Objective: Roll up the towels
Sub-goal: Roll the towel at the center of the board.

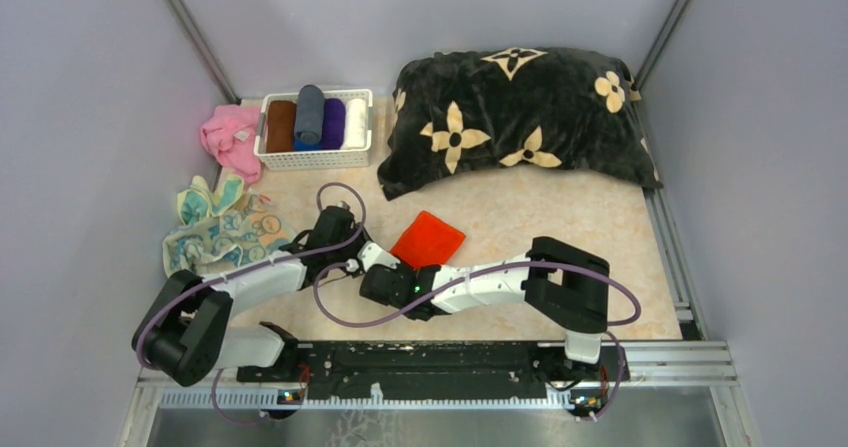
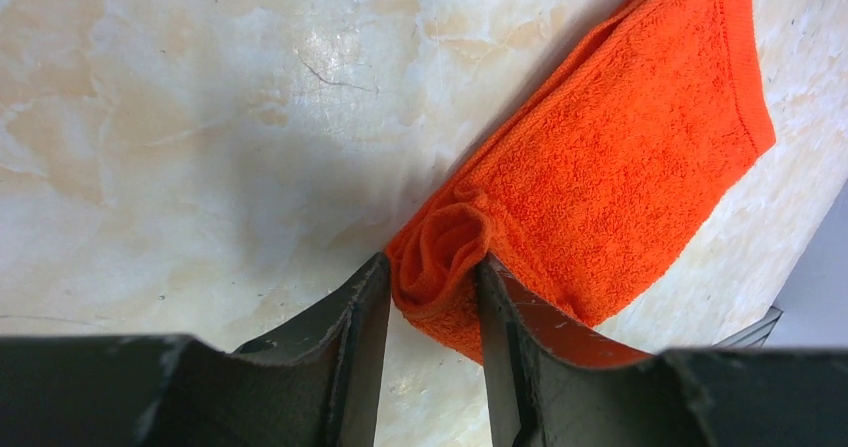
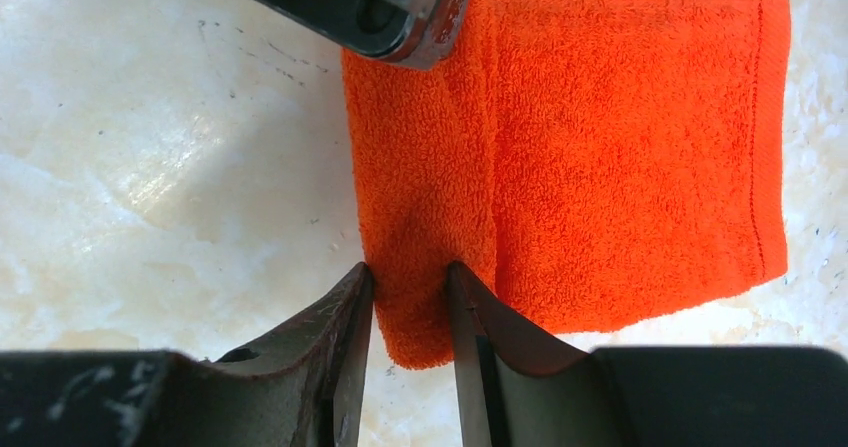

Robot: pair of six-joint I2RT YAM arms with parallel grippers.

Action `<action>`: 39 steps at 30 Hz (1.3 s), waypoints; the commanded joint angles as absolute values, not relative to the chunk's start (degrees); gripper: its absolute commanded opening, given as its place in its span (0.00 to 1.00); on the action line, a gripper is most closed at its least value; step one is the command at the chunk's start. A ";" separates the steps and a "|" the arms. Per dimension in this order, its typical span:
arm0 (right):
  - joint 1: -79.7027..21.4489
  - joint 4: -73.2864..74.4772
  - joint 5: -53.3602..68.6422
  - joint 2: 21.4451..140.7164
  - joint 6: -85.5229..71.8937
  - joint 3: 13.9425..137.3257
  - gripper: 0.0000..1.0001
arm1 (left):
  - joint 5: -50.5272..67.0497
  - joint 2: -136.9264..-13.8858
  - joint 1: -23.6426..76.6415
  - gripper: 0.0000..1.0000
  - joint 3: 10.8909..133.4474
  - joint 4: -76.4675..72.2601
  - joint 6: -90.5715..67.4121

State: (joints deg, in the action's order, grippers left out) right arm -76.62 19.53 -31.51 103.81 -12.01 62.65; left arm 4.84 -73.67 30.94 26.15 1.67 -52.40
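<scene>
The orange-red towel (image 1: 430, 237) lies flat on the table, its near-left edge turned into a small roll. My left gripper (image 2: 430, 272) is part open around one end of that roll (image 2: 445, 257). My right gripper (image 3: 410, 282) is closing on the other end (image 3: 420, 297), and the left gripper's body (image 3: 380, 7) shows across from it. The rest of the towel (image 3: 640, 157) spreads flat beyond the roll. The teal towel with circle print (image 1: 225, 235) and the pale yellow towel with teal patches (image 1: 205, 199) lie crumpled at the left.
A white basket (image 1: 315, 157) at the back holds several rolled towels. A pink cloth (image 1: 230, 139) lies left of it. The big black cushion with cream flowers (image 1: 520, 117) fills the back right. Grey walls close in both sides.
</scene>
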 commanded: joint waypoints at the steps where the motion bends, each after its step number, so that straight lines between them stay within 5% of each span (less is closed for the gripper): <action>1: -76.79 21.87 -33.68 105.76 -12.22 61.56 0.28 | 1.96 -75.71 31.29 0.45 25.79 6.87 -49.95; 5: -76.44 21.51 -29.39 105.69 -12.05 61.26 0.00 | 0.90 -74.27 31.31 0.47 26.65 8.23 -49.60; 15: -61.12 1.36 15.76 95.31 -21.35 53.97 0.00 | -3.55 -60.32 31.20 0.70 26.81 15.58 -50.97; 23: -47.67 -27.09 45.70 102.66 -45.40 45.44 0.00 | -2.86 -51.40 31.18 0.77 25.46 19.83 -51.59; 28: -43.81 -43.59 50.51 109.00 -57.59 39.95 0.00 | 0.07 -52.04 31.14 0.77 23.68 15.24 -52.75; 39: -42.46 -36.80 46.59 111.55 -54.69 39.21 0.00 | 2.97 -66.12 31.20 0.70 27.21 5.37 -51.96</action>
